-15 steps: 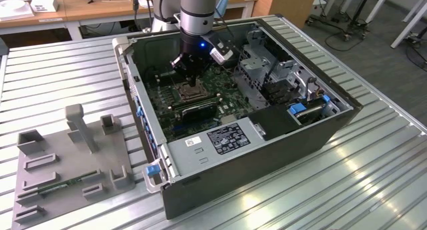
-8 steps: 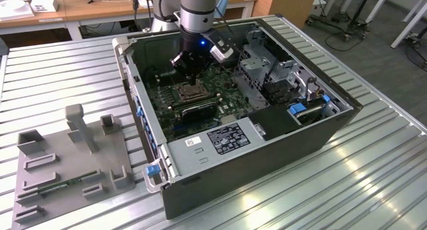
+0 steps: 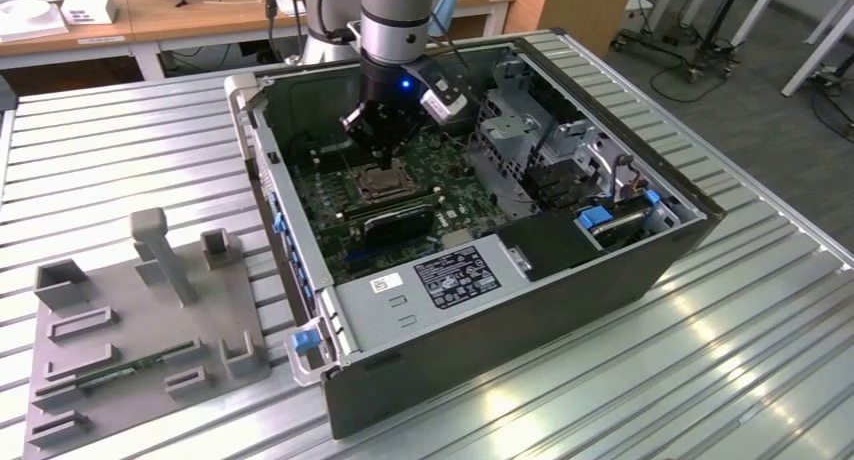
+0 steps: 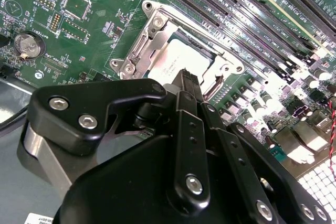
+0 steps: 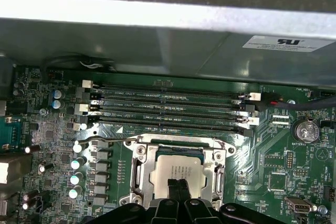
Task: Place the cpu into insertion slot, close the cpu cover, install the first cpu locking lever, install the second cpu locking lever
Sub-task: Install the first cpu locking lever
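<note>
Second wrist view: the black body of the pincer takes up your near field. It hides the near edge of the cpu and the near side of the cpu cover. The two fingers are pressed together, with nothing visible between them.

The cpu is a flat, pale silver square with faint print on top. It lies level inside the cover's square cut-out. The cover is a silvery frame lying flat around the chip, down over the insertion slot. The slot's pin grid is hidden beneath both.

In both wrist views the fingertips stand at the near edge of the cpu's top face. You cannot confirm whether they touch it.

In the first wrist view, the long black memory slots run side by side just beyond the socket.

In the exterior view, the arm reaches down into the open computer case, which lies on the slatted table. The pincer sits directly over the slot.
</note>
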`<action>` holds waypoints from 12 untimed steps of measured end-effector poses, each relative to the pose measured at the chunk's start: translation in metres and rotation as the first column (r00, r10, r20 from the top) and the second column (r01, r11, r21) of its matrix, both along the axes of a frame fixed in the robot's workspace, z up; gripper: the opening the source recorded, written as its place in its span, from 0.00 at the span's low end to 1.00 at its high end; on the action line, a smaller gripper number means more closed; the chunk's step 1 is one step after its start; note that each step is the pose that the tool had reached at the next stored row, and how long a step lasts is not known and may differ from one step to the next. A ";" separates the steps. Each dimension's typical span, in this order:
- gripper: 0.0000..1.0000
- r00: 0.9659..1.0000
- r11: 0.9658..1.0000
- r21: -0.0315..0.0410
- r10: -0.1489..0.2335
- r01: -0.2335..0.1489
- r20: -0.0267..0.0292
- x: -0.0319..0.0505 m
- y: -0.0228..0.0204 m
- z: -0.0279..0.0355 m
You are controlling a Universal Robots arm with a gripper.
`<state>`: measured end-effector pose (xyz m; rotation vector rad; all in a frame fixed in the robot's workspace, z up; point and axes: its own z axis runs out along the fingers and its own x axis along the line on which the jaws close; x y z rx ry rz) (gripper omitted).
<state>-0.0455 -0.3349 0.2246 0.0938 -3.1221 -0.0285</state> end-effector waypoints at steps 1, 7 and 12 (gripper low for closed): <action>0.11 1.000 1.000 0.000 0.000 0.000 0.000 0.0000 0.0000 0.0000; 0.11 1.000 1.000 0.000 0.000 0.000 0.000 -0.0021 0.0000 0.0001; 0.11 1.000 1.000 0.000 0.000 0.000 0.000 -0.0100 0.0000 0.0000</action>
